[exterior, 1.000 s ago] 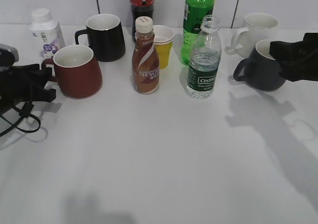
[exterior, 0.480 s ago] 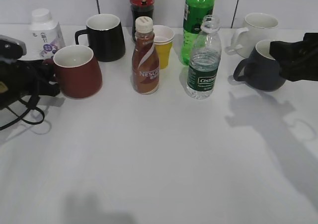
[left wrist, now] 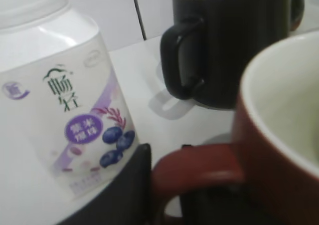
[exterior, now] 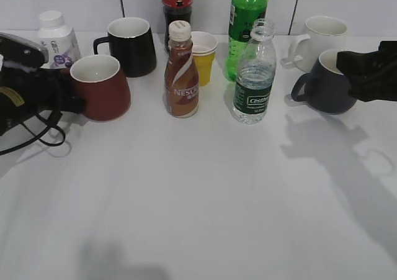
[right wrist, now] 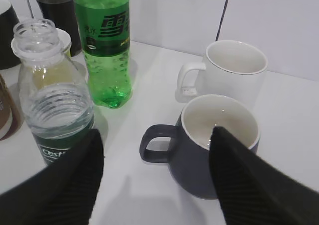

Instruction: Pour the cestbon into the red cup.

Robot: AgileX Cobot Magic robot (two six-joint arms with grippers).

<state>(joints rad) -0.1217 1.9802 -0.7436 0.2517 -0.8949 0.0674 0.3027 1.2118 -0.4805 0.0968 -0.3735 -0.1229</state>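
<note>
The red cup stands at the left of the table, slightly tilted, and its white inside shows in the left wrist view. My left gripper is at its loop handle, with the handle between the two fingers, shut on it. The cestbon, uncapped and partly full, stands upright right of centre and also shows in the right wrist view. My right gripper hangs open and empty at the far right, its fingers spread over a dark grey mug, apart from the cestbon.
A white yogurt bottle stands just behind my left gripper. A black mug, a Nescafe bottle, a yellow paper cup, a green soda bottle and a cola bottle stand mid-table. A dark grey mug and a white mug stand at the right.
My left gripper has moved right onto the red cup's handle. The cup has shifted slightly right and tilted. The right arm has not moved.
</note>
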